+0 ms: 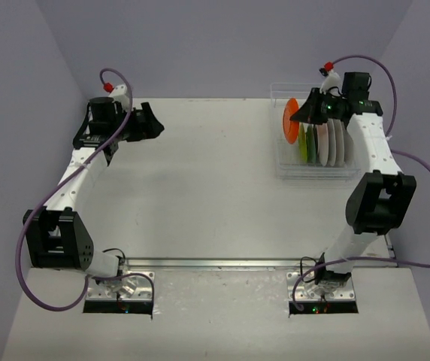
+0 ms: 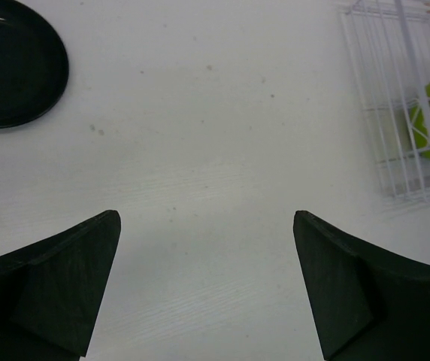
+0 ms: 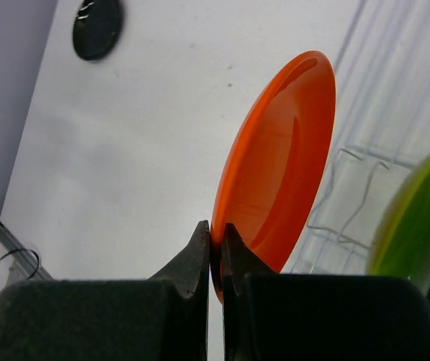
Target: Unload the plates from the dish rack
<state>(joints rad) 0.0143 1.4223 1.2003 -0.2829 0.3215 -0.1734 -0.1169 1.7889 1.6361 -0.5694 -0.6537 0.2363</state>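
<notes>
**Orange plate gripped at the rim, on its way out of the rack**

We judge the step in hand to be the removal of one plate. The right gripper [image 3: 216, 229] has its two fingers closed tight on the rim of the orange plate [image 3: 279, 158], which stands on edge at the left end of the dish rack [image 1: 313, 174]. Whether its lower edge is already free of the tines we cannot tell.

The green plate [image 3: 414, 218] stands just beside it, and the other plates [image 1: 329, 143] stand in a row in the same rack. A black plate [image 2: 12, 64] lies flat on the table [image 1: 215, 188], well apart from the rack (so part of the unloading seems done).

The left gripper [image 2: 206, 218] hangs over the bare table with its fingers spread wide and nothing between them.

The next move, in our opinion, calls for a straight lift until the plate clears the tines, then a carry to the left and a turn to lay it flat. The thin rim grip could slip during this turn.

We can read no brand, label or writing anywhere.
</notes>
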